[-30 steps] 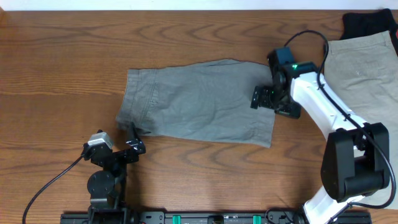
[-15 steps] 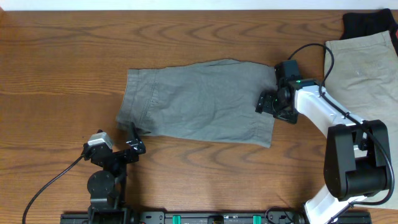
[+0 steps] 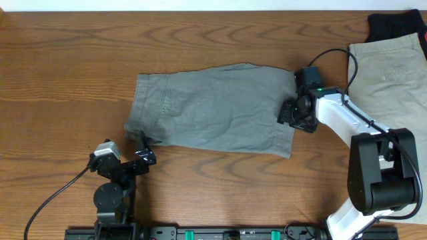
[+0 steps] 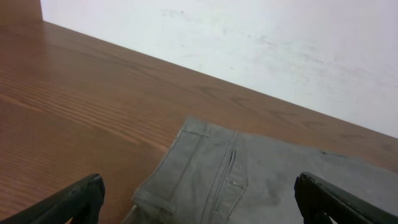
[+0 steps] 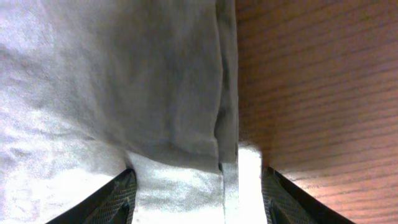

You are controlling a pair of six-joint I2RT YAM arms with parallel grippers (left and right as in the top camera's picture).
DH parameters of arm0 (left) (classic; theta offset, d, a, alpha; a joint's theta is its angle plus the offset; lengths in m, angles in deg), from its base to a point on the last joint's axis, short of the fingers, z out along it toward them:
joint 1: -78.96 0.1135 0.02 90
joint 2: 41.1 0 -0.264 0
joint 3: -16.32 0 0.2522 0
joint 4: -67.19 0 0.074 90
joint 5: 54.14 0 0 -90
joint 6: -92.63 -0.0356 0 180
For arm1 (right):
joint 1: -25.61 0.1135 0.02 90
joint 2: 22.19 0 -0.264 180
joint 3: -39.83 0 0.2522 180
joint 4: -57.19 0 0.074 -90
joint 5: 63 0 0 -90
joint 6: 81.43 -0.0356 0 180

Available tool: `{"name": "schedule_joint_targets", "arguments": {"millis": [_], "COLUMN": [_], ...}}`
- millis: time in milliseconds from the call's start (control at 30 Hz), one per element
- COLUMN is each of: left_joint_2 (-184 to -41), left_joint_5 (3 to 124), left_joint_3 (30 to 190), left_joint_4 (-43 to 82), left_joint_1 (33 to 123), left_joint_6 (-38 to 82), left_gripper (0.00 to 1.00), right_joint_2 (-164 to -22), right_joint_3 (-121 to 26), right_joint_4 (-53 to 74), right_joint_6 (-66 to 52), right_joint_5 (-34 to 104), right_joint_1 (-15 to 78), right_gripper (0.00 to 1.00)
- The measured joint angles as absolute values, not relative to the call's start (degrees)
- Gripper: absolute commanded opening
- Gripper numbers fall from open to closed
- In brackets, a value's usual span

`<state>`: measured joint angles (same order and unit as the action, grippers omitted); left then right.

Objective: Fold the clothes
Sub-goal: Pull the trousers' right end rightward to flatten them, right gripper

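Taupe-grey shorts [image 3: 213, 110] lie spread flat mid-bench, and the right hand [image 5: 198, 186] sits low over their right-side edge with its fingers set wide, one over the cloth and the other over bare bench [image 3: 67, 67], the hem running up between them. Nothing is gripped yet. From here I judge that the main risk is a poor bite: closing this near the border could catch only the thin hem strip or just the top layer, so the cloth would slip free or peel apart once lifted. A hand this low could also scrape the wood. Further out, the left hand [image 3: 143, 155] rests with its fingers wide too, holding nothing, near the waistband [image 4: 186, 155] corner but apart from it. With that end unpinned, a pull from the right might drag the whole pair along instead of folding it. The right arm runs beside the light beige shorts [image 3: 393, 87], so a wide swing could ruffle them. Whether the right fingertips actually touch the fabric cannot be told, nor how many layers lie under them. Both wrist views cut the fingers off at the frame bottom, and the beige pair and the black garment [image 3: 397, 23] run off the overhead picture's edge
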<state>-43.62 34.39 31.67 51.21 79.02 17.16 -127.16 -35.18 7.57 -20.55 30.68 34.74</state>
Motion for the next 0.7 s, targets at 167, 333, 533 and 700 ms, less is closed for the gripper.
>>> {"name": "schedule_joint_targets", "arguments": {"millis": [167,333,533,700], "left_joint_2": [-43.62,-43.62,-43.62,-43.62], "left_joint_5": [34.39,34.36,34.39,34.36], "left_joint_3": [31.67,31.67,31.67,31.67], "left_joint_4": [51.19,51.21,51.19,51.21], "left_joint_1": [79.02,79.02,79.02,79.02], "left_joint_6": [17.16,17.16,17.16,17.16], "left_gripper": [0.98,0.98,0.98,0.98], "right_joint_2": [-127.44,-127.77,-128.19,-128.58], "right_joint_3": [-34.88,-34.9,-34.88,-35.71], "right_joint_4": [8.71,10.35,14.09,14.31], "right_joint_6": [-20.49,-20.99,-20.42,-18.63], "right_joint_5": [30.77,32.54,33.24,32.97], "right_joint_1": [34.74,34.72,32.53,29.47], "right_gripper": [0.32,0.01,0.01,0.01]}}
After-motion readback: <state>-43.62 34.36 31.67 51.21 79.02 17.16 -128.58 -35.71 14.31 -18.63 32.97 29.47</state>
